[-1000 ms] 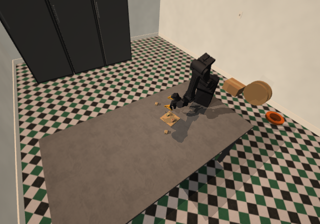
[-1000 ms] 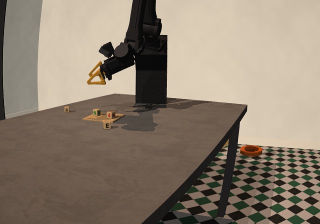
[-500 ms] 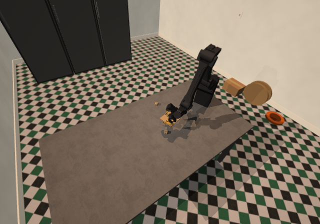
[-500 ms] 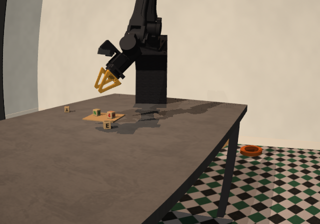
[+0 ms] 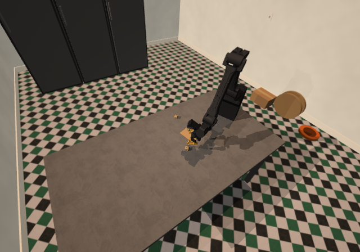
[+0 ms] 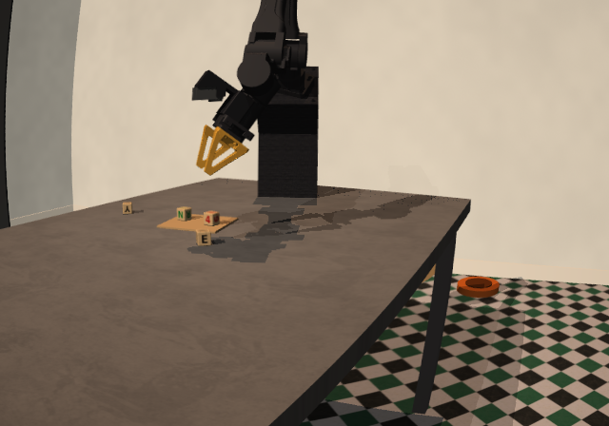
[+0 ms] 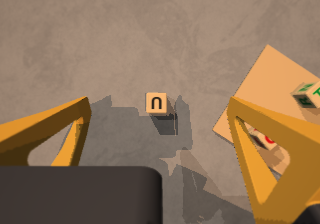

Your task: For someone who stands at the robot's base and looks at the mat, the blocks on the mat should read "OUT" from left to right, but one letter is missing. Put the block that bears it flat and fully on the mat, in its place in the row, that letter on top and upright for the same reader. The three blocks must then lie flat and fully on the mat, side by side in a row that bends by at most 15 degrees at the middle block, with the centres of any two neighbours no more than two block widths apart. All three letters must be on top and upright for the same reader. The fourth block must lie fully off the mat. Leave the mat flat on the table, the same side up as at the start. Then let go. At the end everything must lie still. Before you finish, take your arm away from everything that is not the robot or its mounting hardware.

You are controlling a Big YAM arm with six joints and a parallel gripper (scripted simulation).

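Observation:
A small wooden block (image 7: pixel 156 104) lies on the table off the mat, with a black U on top that looks upside down in the wrist view. In the exterior view the same block (image 6: pixel 204 238) shows an E on its side. The tan mat (image 6: pixel 197 222) holds two blocks: one with green letters (image 6: pixel 184 213) and one with red marks (image 6: pixel 211 218). My gripper (image 6: pixel 216 152) is open and empty. It hangs well above the table, over the U block and beside the mat (image 7: pixel 270 99). A fourth block (image 6: pixel 127 207) lies apart on the table.
The arm's black base (image 6: pixel 287 131) stands at the table's far edge behind the mat. The right finger partly hides the red-marked block (image 7: pixel 265 140) in the wrist view. An orange bowl (image 6: pixel 477 285) lies on the floor.

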